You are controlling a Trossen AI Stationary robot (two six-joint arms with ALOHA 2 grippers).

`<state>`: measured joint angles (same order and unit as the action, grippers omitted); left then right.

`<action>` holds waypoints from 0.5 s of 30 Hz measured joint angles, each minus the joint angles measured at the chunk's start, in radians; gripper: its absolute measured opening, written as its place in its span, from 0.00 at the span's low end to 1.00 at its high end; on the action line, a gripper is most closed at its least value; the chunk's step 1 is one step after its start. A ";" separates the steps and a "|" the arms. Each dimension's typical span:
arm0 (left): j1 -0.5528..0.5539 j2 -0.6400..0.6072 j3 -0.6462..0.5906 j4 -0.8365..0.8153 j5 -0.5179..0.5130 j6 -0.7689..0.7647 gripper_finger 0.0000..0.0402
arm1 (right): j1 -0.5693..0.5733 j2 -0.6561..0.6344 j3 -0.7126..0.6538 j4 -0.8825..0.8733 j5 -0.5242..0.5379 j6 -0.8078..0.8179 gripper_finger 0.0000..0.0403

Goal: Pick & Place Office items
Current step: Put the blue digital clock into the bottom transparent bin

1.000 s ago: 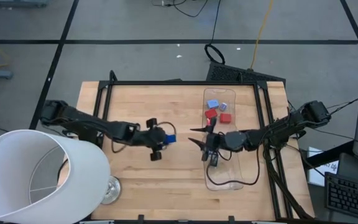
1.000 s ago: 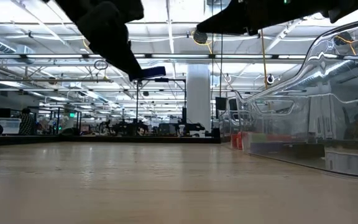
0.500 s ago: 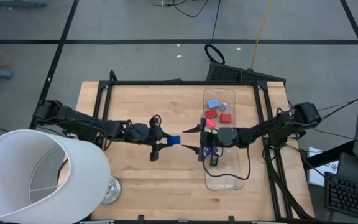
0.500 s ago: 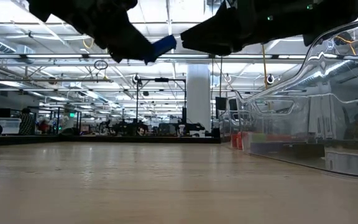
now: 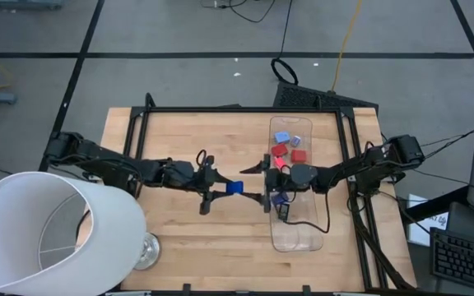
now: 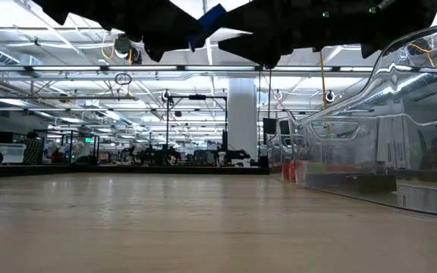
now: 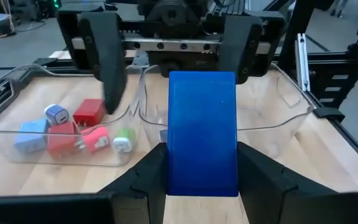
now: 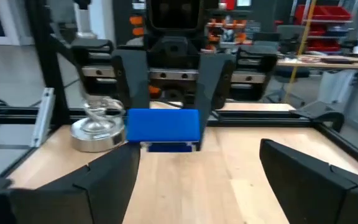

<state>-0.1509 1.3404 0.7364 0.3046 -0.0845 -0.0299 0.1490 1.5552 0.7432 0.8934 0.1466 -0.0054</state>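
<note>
Handover moment: the left gripper point(image 5: 220, 188) clamps a blue block point(image 5: 234, 187) in mid-air just beside the clear tray point(image 5: 299, 238), the right gripper point(image 5: 266, 182) facing it, jaws spread wide. Several pieces point(image 5: 287, 147) already lie in the tray; this one isn't in yet.

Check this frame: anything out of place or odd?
Nothing spilled or damaged. The blue block hangs mid-air over bare table, pinched in the left gripper, facing the right gripper with jaws open. Other pieces sit in the clear tray.
</note>
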 joint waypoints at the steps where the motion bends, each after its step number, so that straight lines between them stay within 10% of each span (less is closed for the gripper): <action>1: 0.000 0.000 0.000 0.001 -0.002 0.000 0.38 | 0.000 0.001 0.000 0.004 -0.011 0.001 0.79; 15: 0.014 0.001 0.000 0.013 -0.012 -0.006 0.38 | 0.003 0.015 0.002 0.082 -0.044 -0.007 0.78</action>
<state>-0.1368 1.3415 0.7364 0.3180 -0.0969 -0.0355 0.1524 1.5703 0.7452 0.9754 0.1025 -0.0126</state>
